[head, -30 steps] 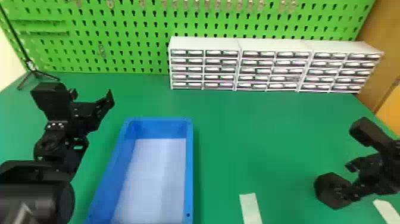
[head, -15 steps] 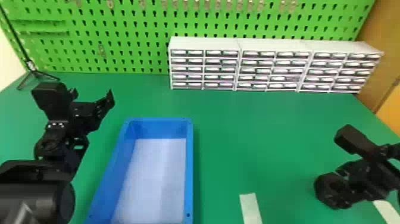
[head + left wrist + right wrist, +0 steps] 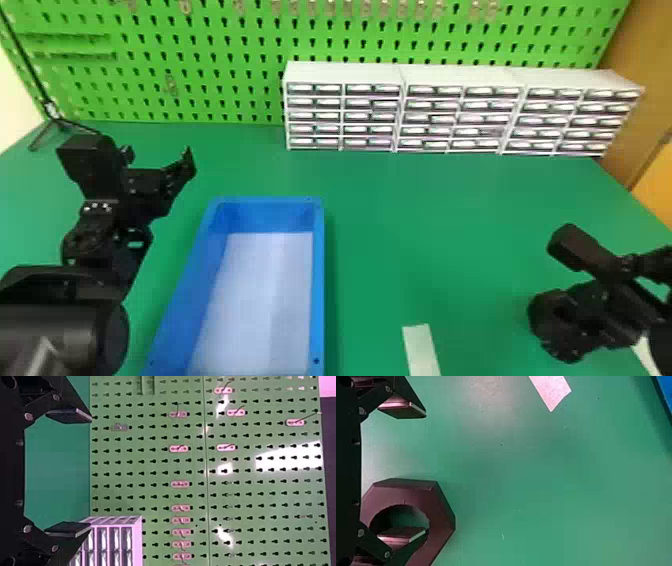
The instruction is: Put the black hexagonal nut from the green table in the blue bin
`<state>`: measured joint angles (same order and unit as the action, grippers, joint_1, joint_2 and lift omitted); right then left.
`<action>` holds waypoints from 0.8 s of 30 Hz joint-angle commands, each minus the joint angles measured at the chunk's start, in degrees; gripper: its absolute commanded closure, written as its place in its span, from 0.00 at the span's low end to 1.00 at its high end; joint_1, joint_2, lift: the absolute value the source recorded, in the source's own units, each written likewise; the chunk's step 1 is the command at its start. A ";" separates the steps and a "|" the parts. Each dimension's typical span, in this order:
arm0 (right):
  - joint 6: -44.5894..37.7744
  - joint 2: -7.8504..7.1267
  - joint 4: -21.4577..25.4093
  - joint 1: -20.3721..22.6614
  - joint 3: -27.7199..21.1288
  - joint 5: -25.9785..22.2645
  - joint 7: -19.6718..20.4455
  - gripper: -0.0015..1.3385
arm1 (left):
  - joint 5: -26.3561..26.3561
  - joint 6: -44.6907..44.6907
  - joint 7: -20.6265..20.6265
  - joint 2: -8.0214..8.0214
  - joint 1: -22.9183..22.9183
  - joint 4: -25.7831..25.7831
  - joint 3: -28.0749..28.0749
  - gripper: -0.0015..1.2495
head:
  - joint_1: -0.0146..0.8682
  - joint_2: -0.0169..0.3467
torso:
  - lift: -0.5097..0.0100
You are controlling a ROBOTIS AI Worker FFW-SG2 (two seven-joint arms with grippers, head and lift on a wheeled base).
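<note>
Right gripper (image 3: 595, 302), spread: one finger (image 3: 401, 532) at the hole of the black hexagonal nut (image 3: 441, 514), the other outside it. Left gripper (image 3: 157, 154), likewise spread, with the blue bin (image 3: 318, 280) to its right.

The thick black hexagonal nut (image 3: 441, 514) is being supported by the green table (image 3: 425, 225), its round hole being turned upward. Well apart to its left, the long, rectangular blue bin (image 3: 318, 280) is being held upright by the tabletop, its pale floor being exposed.
</note>
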<state>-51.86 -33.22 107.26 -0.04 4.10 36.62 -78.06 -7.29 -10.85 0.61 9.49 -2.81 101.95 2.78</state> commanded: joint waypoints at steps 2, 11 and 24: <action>0.80 1.67 -1.53 -0.22 -0.14 0.91 -0.07 0.19 | -0.09 -0.05 0.01 0.00 0.00 0.00 -0.15 0.25 | 0.79 0.12 | 0.80; 1.50 2.64 -3.37 -0.66 -0.41 2.41 0.02 0.19 | -0.18 0.04 0.01 0.00 0.00 0.00 -0.23 0.25 | 0.79 0.12 | 0.80; 1.94 3.25 -5.57 -0.66 -0.76 3.81 0.02 0.19 | -0.35 0.04 0.10 0.00 0.00 0.00 -0.23 0.25 | 0.79 0.12 | 0.80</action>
<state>-50.17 -30.32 102.48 -0.62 3.33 39.94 -78.04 -7.64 -10.85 0.70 9.49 -2.81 101.95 2.61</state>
